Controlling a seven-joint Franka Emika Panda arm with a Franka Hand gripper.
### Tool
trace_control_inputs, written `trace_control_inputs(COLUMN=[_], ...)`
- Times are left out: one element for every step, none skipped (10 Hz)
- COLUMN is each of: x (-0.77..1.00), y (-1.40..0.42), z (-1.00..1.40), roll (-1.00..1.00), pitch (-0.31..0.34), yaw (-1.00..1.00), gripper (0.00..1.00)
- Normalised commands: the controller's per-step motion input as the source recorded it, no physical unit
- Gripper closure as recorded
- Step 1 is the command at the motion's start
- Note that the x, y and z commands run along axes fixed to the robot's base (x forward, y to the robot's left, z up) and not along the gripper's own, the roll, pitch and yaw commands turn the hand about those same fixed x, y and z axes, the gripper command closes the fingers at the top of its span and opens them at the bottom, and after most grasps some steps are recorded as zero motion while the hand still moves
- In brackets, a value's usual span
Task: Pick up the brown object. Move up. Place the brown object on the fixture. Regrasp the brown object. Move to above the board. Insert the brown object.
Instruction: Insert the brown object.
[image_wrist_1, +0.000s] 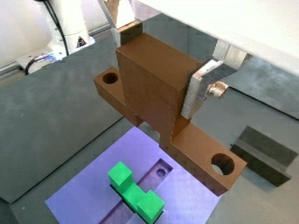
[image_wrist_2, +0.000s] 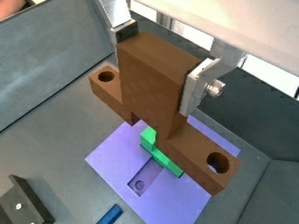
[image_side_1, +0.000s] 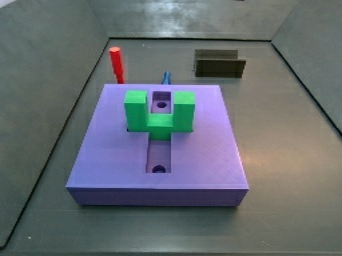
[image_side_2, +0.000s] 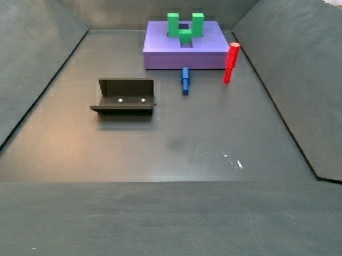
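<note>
Claw (image_wrist_1: 176, 96), clamping brown object (image_wrist_1: 158, 87), high over board (image_wrist_1: 93, 197). Beneath it: green block (image_wrist_1: 131, 188) straddling groove (image_wrist_2: 146, 175). Fixture (image_wrist_1: 267, 153) well aside; floor between bare.

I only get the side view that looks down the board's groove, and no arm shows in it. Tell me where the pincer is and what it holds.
Observer: In both wrist views the pincer is shut on the brown object, with the board below it.
Operator: Report the fixture's inside. I cannot see into it.
Observer: In a side view the fixture opens towards the camera and holds nothing.
Operator: Describe the blue thing behind the board.
Observer: It is a short blue bar lying on the floor beside the red peg, apart from it.
</note>
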Motion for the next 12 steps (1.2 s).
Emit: trace_control_inputs(x=[0.05,0.12,0.05,0.0,-0.03,-0.05,-0.06,-0.05,-0.01,-0.01,-0.07,-0.05], y=[0.0,0.0,0.0,-0.04,-0.07,-0.06,-0.05,-0.05,-0.07,-0.13,-0.15,-0.13], z=[0.0,0.0,0.0,-0.05,-0.19,-0.31,-0.35,-0.35,-0.3,-0.29,-0.31,-0.3], roll=[-0.08,-0.09,-0.2,-0.2,-0.19,-0.15,-0.13,-0.12,-0.11,-0.1,-0.18,-0.18], pitch=[0.0,0.0,-0.003,-0.081,-0.17,-0.2,-0.211,-0.184,-0.137,-0.097,-0.087,-0.099], yaw=[-0.51,-0.6,-0.74,-0.91,-0.91,-0.95,-0.96,-0.97,-0.97,-0.91,-0.81,-0.82], gripper=[1.0,1.0,1.0,1.0,1.0,1.0,1.0,1.0,1.0,1.0,1.0,1.0])
